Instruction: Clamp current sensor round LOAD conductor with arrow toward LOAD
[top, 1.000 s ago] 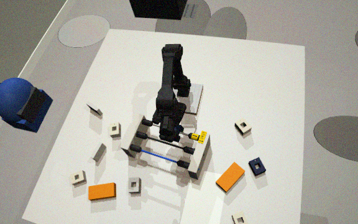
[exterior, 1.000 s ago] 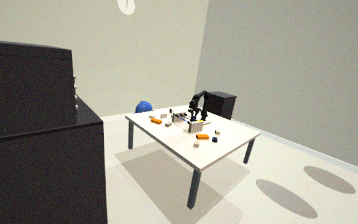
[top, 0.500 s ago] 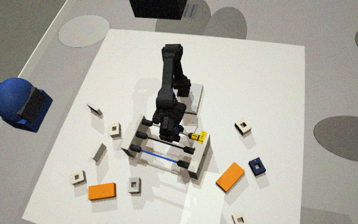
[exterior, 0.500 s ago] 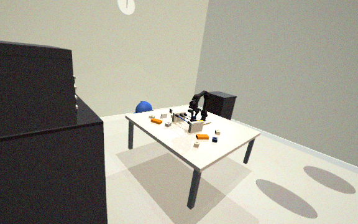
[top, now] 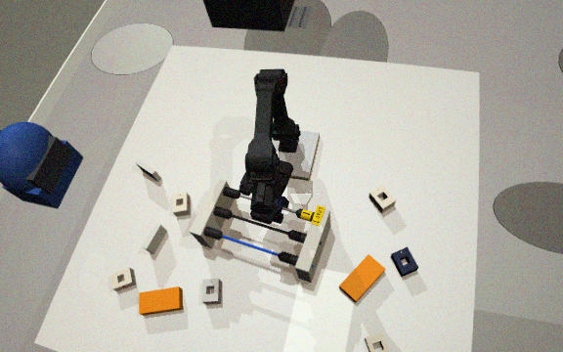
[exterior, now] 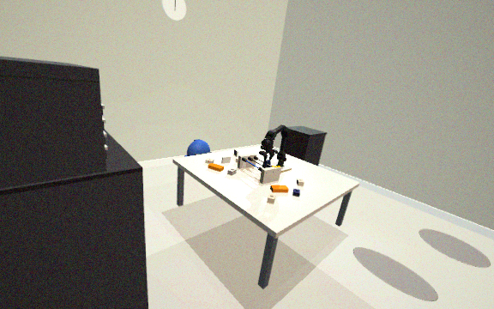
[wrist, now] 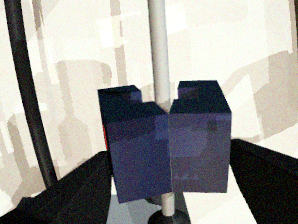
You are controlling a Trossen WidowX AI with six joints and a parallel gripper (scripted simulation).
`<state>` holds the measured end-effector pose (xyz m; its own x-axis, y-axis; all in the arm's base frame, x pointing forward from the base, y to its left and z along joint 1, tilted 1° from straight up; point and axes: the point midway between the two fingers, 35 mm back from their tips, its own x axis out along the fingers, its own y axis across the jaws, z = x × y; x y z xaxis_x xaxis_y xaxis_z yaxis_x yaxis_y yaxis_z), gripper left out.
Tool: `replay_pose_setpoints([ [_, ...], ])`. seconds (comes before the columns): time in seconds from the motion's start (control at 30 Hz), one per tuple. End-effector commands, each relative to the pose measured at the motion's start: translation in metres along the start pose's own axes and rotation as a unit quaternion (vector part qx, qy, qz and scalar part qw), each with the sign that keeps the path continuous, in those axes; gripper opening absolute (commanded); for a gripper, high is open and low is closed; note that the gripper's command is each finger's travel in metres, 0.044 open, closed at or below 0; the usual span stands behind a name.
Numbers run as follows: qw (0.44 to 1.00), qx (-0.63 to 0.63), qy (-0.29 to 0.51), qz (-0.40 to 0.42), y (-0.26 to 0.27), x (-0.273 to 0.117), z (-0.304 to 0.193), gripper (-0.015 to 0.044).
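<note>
Now, from the top, our gripper (top: 268, 215) (exterior: 267, 165) (wrist: 170, 155) sits at nine o'clock of the LOAD marker (top: 319, 215), over its conductor (top: 289, 210) (wrist: 159, 50). Outside, detail is too small. At the wrist, we grip the sensor (wrist: 200, 150), conductor emerging at twelve and six; we should centre it, confirm the hidden arrow, then squeeze evenly.

Sensor's arrow (wrist: 186, 177) too blurred.
</note>
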<state>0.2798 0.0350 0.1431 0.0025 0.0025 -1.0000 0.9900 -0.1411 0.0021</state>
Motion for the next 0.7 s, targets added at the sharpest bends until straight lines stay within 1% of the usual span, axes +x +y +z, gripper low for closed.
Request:
replay_pose_setpoints([
  [0.0, 1.0, 0.0, 0.0, 0.001, 0.0003, -0.001, -0.0001, 0.0],
  [0.47, 1.0, 0.0, 0.0, 0.001, 0.0003, -0.001, -0.0001, 0.0],
  [0.67, 1.0, 0.0, 0.0, 0.001, 0.0003, -0.001, -0.0001, 0.0157],
])
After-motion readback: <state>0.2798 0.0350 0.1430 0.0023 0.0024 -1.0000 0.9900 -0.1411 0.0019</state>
